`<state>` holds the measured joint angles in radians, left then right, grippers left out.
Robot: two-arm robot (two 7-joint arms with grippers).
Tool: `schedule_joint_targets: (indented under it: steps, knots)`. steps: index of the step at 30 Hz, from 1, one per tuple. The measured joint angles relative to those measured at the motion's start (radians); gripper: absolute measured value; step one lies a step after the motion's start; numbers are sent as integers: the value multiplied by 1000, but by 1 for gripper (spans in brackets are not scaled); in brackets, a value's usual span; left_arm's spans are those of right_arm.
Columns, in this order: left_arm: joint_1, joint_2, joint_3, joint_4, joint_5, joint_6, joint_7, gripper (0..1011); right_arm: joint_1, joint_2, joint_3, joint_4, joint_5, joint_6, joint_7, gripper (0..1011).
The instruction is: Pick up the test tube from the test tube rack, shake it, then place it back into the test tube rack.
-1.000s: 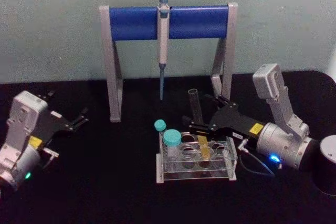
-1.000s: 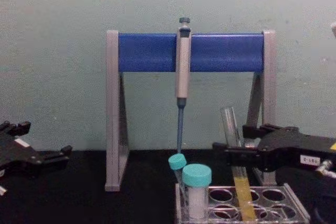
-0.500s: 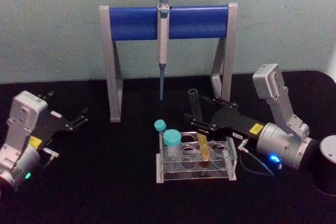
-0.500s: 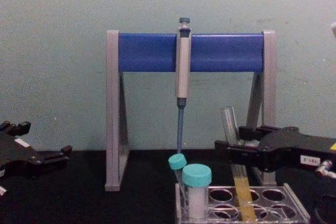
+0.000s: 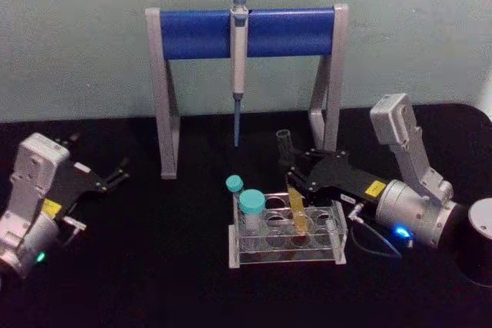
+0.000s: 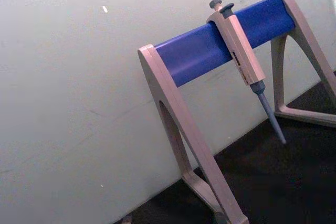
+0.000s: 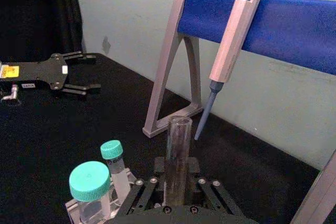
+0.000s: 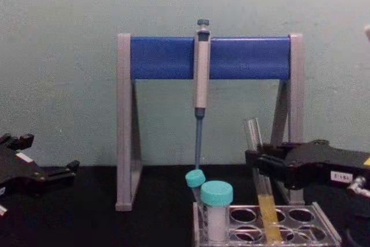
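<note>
Found the test tube standing in the test tube rack, right of the rack's middle, with yellow liquid in the lower part and the open top tilted a little toward the desk's left edge. Could not make out the exact row of holes. Saw the right gripper reaching in from the desk's right edge, level above the rack, clamped on the clear glass just above the liquid, one finger on each side of the tube. Checked this in the right wrist view, with the glass rising from between the closed black fingers. Noted the tube's bottom down inside the rack, not lifted. Noted a wide teal-capped tube and a thin teal-capped tube at the rack's left end, both with white contents, the thin one just behind the wide one, both apart from the right gripper. Placed the rack near the desk's middle, slightly toward the right edge. Saw the grey-and-blue pipette stand along the desk's back edge, with a pipette hung from the blue bar, tip pointing down behind the rack. Found the left gripper parked near the desk's left edge, fingers spread apart, holding nothing, well away from the rack.
</note>
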<state>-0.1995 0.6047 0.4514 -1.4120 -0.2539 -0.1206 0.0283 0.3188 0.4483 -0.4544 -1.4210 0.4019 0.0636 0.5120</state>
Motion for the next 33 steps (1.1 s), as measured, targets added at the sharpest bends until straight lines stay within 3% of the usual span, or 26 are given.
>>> schedule_joint_targets:
  steps: [3,27,33]
  knots:
    - [0,0,0,0,0,0,0,1001,0,0,0,0,0,0,0,233]
    - [0,0,0,0,0,0,0,1001,0,0,0,0,0,0,0,228]
    - [0,0,0,0,0,0,0,1001,-8,4,6,-13,10,-24,16,228]
